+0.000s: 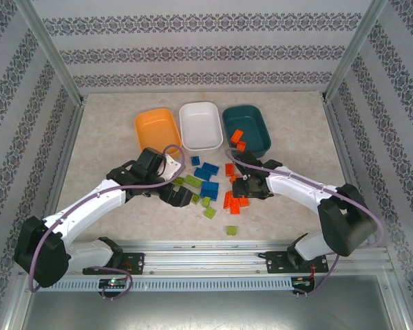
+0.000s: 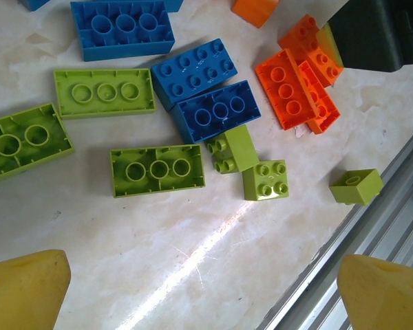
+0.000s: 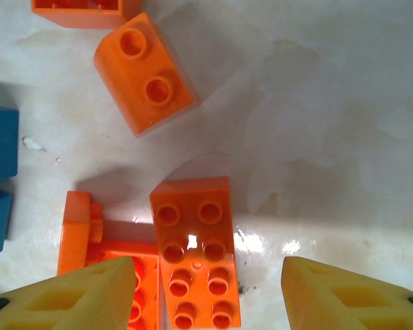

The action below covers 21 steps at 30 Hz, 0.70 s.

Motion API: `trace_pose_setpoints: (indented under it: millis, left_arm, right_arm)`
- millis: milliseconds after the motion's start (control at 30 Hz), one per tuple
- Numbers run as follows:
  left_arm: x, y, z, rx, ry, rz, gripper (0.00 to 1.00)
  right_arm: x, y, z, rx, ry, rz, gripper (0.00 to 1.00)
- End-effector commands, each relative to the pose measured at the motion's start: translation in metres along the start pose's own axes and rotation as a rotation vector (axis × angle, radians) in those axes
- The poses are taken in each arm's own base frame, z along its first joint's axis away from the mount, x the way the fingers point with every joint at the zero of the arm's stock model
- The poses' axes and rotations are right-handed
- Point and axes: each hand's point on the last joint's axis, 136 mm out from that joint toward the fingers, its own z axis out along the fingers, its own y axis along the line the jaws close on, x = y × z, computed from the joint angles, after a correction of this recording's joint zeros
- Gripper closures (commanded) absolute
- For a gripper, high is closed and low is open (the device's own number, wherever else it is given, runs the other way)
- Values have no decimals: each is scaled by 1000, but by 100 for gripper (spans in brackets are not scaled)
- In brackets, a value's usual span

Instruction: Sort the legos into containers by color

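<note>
Orange bricks [image 1: 237, 135] — two — in teal tub [image 1: 256, 122].

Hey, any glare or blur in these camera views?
Left wrist: a glare streak on the tabletop, legos sharp, yellow fingertips soft. Right wrist: white glare on the tabletop beside an orange lego with a small glint. Top external: even, soft light.

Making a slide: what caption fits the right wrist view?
Open right gripper brackets one orange lego, other orange legos beside it on the table.
</note>
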Motion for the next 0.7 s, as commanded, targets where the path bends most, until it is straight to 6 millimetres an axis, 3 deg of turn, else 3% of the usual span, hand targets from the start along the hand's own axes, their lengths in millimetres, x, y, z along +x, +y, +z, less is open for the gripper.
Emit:
trace_pose_setpoints:
  millis: [0,300,500,667]
  left_arm:
    - [-1,-2,-3,-14,11,30,0]
    - [-1,-1,-2,-17,14,31,0]
    - [-1,-1,-3,-14,13,29,0]
    - [-2,-1,-2,-15,18,25,0]
  right_arm:
    - [-7,4,9,-8,6,12,42]
    - [-10,-9,24,66,29,22,48]
    - [-2,-28,25,87,38,74,55]
    - [7,-29,27,73,47,85,57]
